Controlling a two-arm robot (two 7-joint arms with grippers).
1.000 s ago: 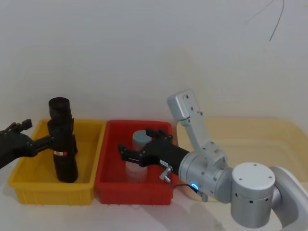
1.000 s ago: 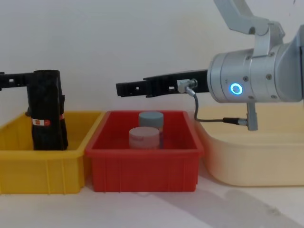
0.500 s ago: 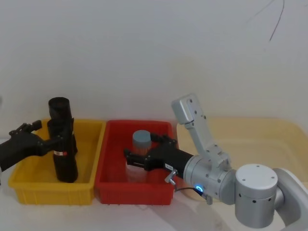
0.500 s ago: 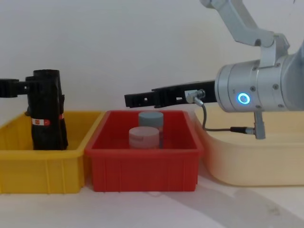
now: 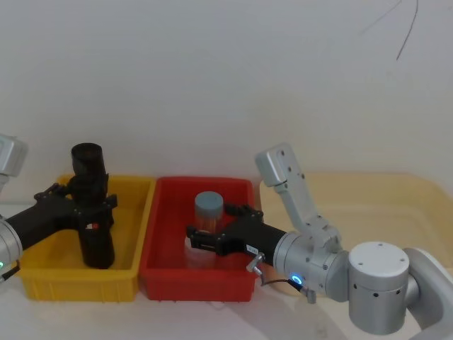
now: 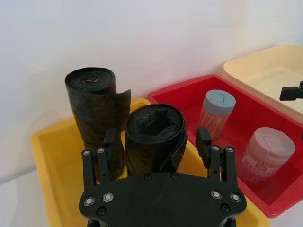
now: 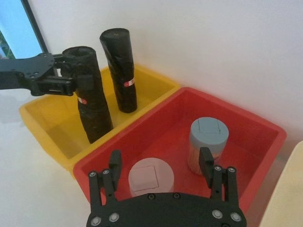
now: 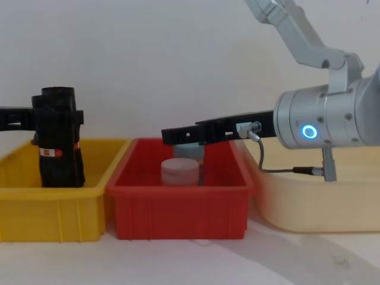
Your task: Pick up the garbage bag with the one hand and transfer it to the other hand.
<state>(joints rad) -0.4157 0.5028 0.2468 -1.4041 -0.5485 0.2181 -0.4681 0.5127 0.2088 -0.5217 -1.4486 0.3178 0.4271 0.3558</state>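
Two black garbage bag rolls stand upright in the yellow bin (image 5: 42,280). The nearer garbage bag (image 5: 98,241) carries a red-and-white label, and the other roll (image 5: 87,157) stands just behind it. My left gripper (image 5: 88,204) is open, with one finger on each side of the nearer roll (image 6: 156,137) near its top and a small gap at both sides. Seen from the right wrist, that roll (image 7: 92,104) sits between the left fingers. My right gripper (image 5: 212,228) hangs open above the red bin (image 5: 163,276), holding nothing.
Inside the red bin stand a blue-lidded jar (image 7: 208,137) and a pale pink-lidded jar (image 7: 150,177), right under my right gripper (image 7: 161,163). A cream tub (image 5: 396,205) lies to the right of the red bin. A white wall runs close behind the bins.
My left gripper has pushed forward until its fingers straddle the nearer roll. The right gripper has pulled back a little to the right and sunk slightly over the red bin.
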